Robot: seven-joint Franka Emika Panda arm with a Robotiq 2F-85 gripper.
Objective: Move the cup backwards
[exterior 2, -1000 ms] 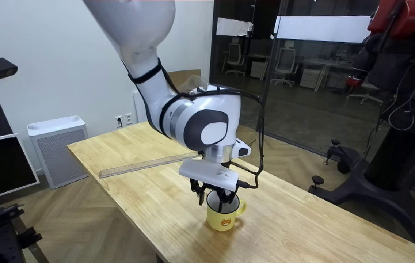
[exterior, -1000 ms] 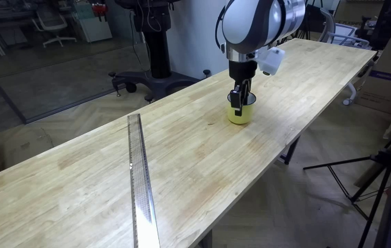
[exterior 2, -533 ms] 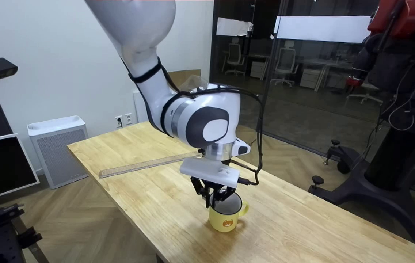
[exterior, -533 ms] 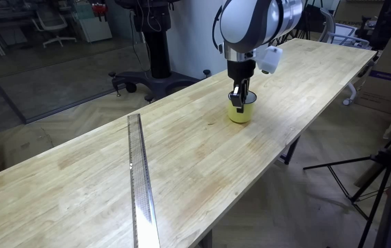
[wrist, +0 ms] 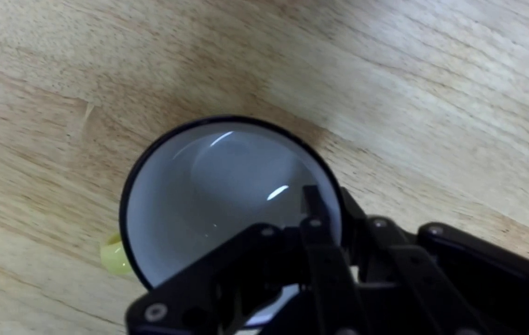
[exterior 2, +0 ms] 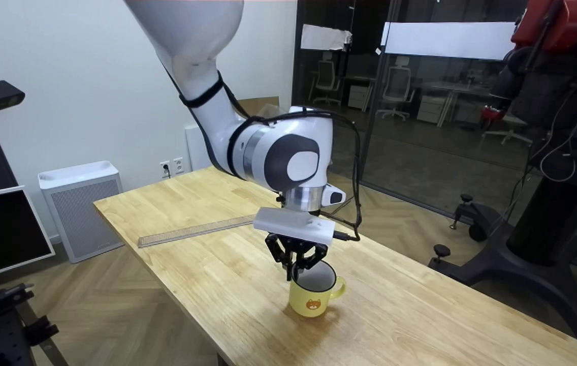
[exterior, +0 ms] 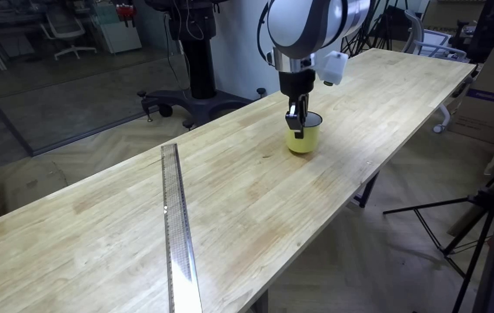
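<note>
Had the yellow mug [exterior 2: 313, 298] clamped by its rim [wrist: 227, 119] in the Robotiq gripper [wrist: 329, 195], well apart from the ruler [exterior: 178, 217]! Barely glimpsed the handle [wrist: 115, 257] from above; couldn't tell lifted from resting.

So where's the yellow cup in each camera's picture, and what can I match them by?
In an exterior view: yellow cup, right of centre, slightly above the middle.
In an exterior view: cup, below the middle, slightly right of centre.
Wrist view: cup, large, just left of centre.
Shared landmark: gripper, at the cup in every picture.
</note>
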